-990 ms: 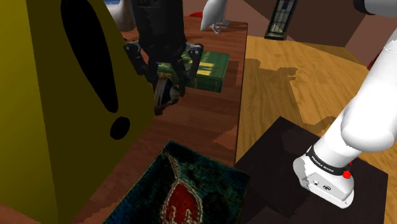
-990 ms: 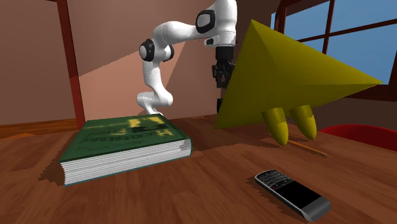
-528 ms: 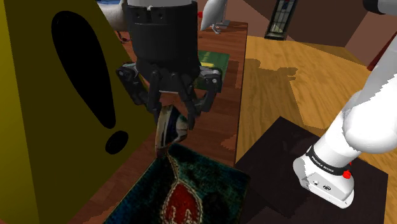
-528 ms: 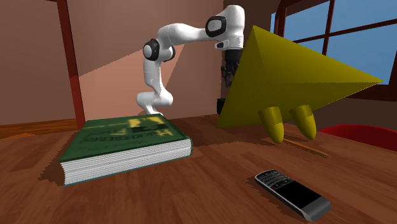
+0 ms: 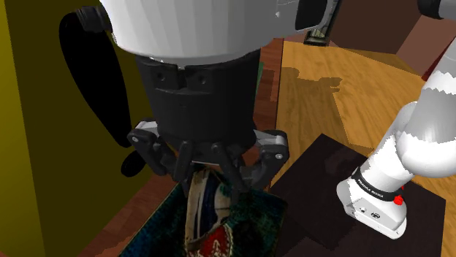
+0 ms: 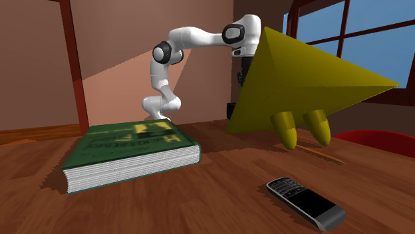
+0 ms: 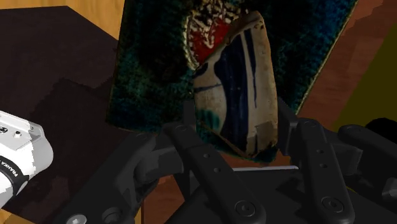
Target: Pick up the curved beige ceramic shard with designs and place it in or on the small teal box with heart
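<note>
A: What moved in the last second?

B: Your gripper [image 5: 213, 177] has crossed the shoulder view, from the upper centre beside the green book [image 6: 130, 149] down to bottom centre. It's now over the teal box [image 5: 257, 219]. In the second exterior view the hand has slid behind the big yellow warning sign [image 6: 302, 76]. The book and the phone [image 6: 306, 203] haven't budged.

A: Shard came along?

B: Yes. The jaws are closed down on the curved shard [image 7: 238, 83], gripping it across its width, so they're not fully together. In the wrist view it hangs from the fingers, with the box's red heart [image 7: 202, 35] right behind its far end. In the shoulder view the shard [image 5: 197, 208] is low centre, its lower end overlapping the box top.

A: Touching the box?

B: Can't tell from these angles.

A: So where are you in the task?

B: Pick is done and the transport looks basically done. I'd say you're at lower-and-release. Watch the sign, which is just beside the hand on the frame's left.
</note>
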{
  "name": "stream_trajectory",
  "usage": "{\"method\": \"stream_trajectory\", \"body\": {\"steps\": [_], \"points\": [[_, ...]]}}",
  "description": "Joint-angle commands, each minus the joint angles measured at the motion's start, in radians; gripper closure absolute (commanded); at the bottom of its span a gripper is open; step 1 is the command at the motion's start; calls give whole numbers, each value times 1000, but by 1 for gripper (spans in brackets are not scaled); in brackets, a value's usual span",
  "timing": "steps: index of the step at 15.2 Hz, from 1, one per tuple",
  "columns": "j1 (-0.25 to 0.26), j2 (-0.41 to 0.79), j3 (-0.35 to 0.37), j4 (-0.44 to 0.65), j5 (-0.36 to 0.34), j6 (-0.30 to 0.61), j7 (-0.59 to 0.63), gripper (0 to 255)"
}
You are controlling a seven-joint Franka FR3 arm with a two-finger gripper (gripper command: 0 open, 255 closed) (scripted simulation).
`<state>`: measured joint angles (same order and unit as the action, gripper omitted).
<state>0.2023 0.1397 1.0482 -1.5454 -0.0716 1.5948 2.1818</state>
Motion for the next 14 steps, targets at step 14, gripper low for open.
{"method": "stream_trajectory", "body": {"steps": [14], "points": [[-20, -22, -3, -182, 18, 170, -13, 255]]}}
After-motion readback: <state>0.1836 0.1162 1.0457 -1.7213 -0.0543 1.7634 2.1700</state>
